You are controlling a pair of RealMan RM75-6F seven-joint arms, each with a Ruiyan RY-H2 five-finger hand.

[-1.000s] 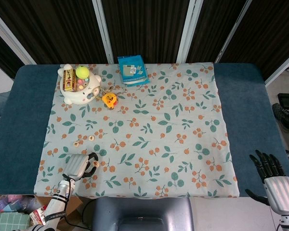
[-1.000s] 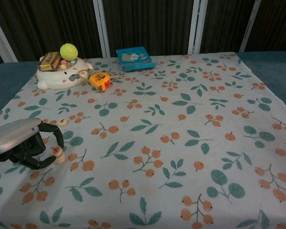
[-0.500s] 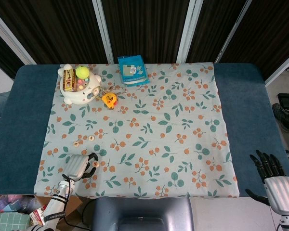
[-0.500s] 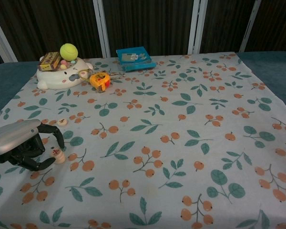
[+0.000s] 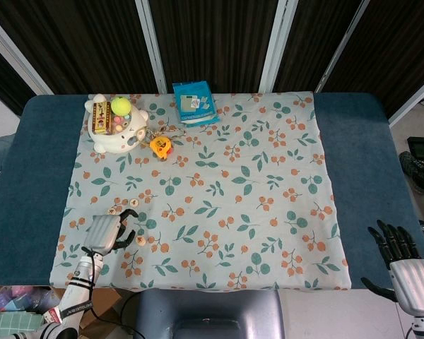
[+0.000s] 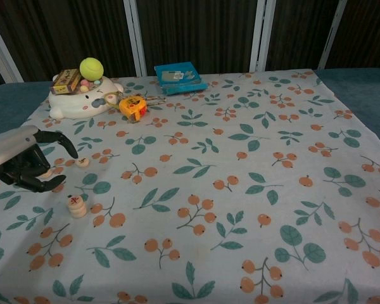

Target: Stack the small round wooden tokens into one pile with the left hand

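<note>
Nearby, left hand (image 6: 22,164) beside token pile (image 6: 76,206)

Taking the token pile (image 6: 76,206) as the landmark: it stands on the cloth (image 6: 240,164) near the front left. The left hand (image 6: 25,166) hovers just behind and to its left, apart from it. A single token (image 6: 82,162) lies behind the pile, right of the hand's fingertips. Far behind the pile sits the animal-shaped holder (image 6: 82,98) with a ball (image 6: 91,67) on top; the tape measure (image 6: 132,106) lies right of the holder, the box (image 6: 179,76) further right and back. The right hand (image 5: 408,268) is far right, off the cloth
</note>
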